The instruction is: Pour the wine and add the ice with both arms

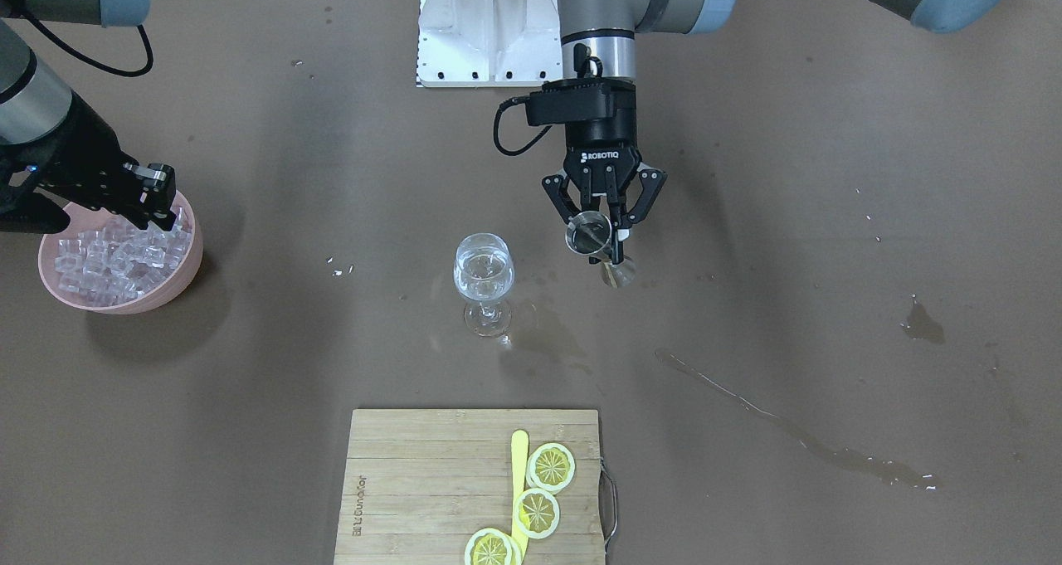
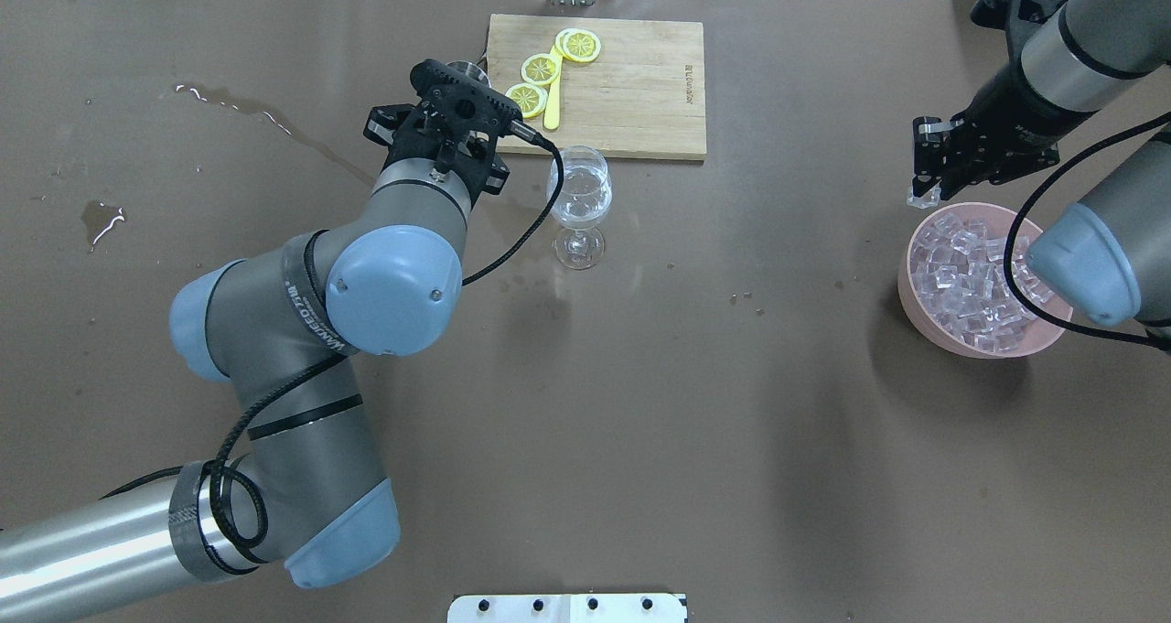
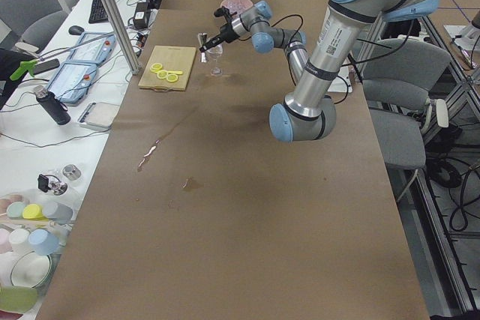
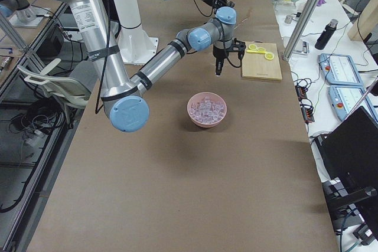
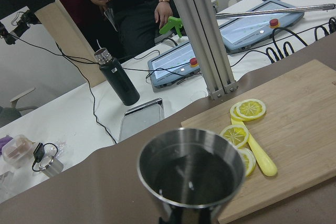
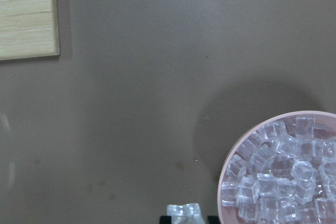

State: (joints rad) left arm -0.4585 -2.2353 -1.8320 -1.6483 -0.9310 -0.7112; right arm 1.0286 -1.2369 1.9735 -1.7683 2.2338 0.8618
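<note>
Left arm (image 2: 256,321) first: silver-grey tubes, fat light-blue joint caps, a black cable looping along it, white lettering on a dark band. Black left gripper (image 1: 599,226), ROBOTIQ stamped in white. Right arm (image 2: 1093,33), same livery. White base block (image 1: 485,26), dark screws along its edge.

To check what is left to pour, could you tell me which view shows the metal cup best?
The left wrist view: the metal cup is large there, mouth toward the camera. Front-facing shows it small in the left gripper; overhead hides most of it; side views barely show it.
</note>
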